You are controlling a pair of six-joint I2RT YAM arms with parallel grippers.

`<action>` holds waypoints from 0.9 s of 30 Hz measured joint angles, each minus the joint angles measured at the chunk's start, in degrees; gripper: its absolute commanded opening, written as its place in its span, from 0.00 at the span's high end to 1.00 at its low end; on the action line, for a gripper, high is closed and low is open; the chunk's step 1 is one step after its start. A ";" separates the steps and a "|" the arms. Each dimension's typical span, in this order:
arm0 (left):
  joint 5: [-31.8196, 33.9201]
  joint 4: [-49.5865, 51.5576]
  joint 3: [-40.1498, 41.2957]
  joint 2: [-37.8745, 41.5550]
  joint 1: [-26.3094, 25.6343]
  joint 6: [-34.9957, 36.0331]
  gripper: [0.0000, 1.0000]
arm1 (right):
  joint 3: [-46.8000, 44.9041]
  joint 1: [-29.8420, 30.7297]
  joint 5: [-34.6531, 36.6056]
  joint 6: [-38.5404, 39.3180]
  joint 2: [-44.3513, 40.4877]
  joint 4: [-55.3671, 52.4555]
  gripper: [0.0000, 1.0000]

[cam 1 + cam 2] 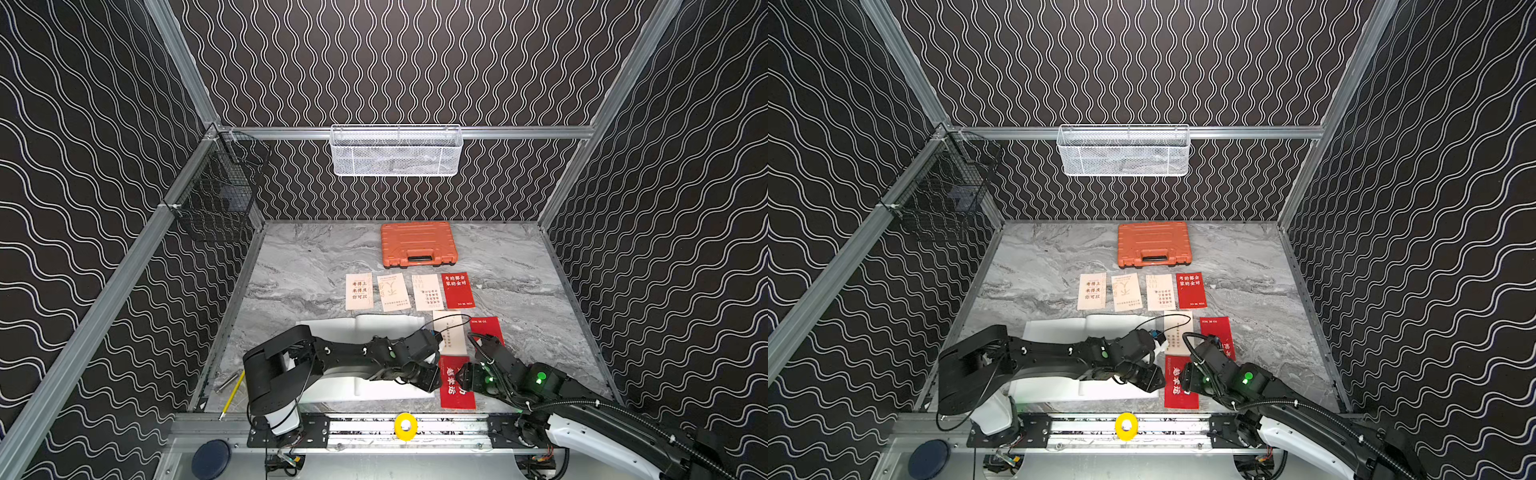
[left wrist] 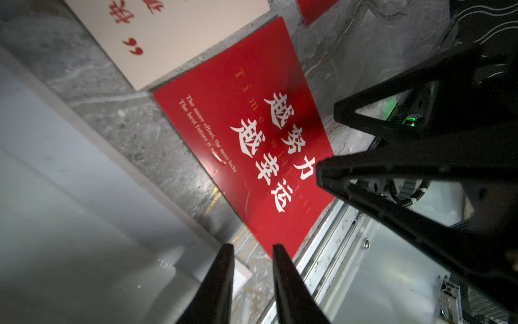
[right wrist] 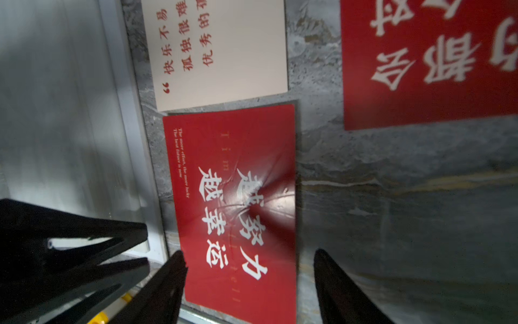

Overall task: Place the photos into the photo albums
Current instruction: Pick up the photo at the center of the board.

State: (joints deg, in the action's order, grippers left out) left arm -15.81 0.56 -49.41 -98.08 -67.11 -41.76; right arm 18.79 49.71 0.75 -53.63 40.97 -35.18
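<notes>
The photo album lies open and white on the marble, mostly under my left arm. Four photos lie in a row behind it, three cream and one red. A cream photo and a red one lie at the album's right. The nearest red photo lies flat by the front rail, glare on its middle. My left gripper hovers by its corner, jaws narrowly apart and empty. My right gripper is open wide, a finger on either side of this photo.
An orange tool case sits at the back. A white mesh basket hangs on the rear wall and a black wire basket on the left wall. A yellow pencil lies front left, near the metal rail.
</notes>
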 measured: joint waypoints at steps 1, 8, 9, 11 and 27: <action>-0.13 -0.26 -0.24 -0.42 -0.02 -0.02 0.70 | -0.39 0.00 -0.22 -0.24 0.04 0.20 0.27; -0.17 -0.37 -1.25 -1.99 -0.02 -0.31 0.71 | -2.27 0.00 -2.23 -1.20 -0.31 4.55 0.27; -0.09 -0.28 -1.36 -2.21 -0.02 -0.31 0.71 | -2.40 0.00 -2.45 -1.22 -0.46 4.72 0.27; 0.48 0.50 -1.77 -2.91 -0.02 -0.55 0.71 | -2.58 0.00 -2.84 -1.27 -0.63 5.16 0.27; -0.70 -1.09 -2.64 -4.96 0.48 -2.01 0.71 | -1.79 -0.61 -3.45 -1.25 -4.26 5.14 0.35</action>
State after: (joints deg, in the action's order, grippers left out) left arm -16.51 -0.54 -52.05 -103.04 -66.63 -43.77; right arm 16.99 49.10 -2.70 -54.87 36.71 -30.04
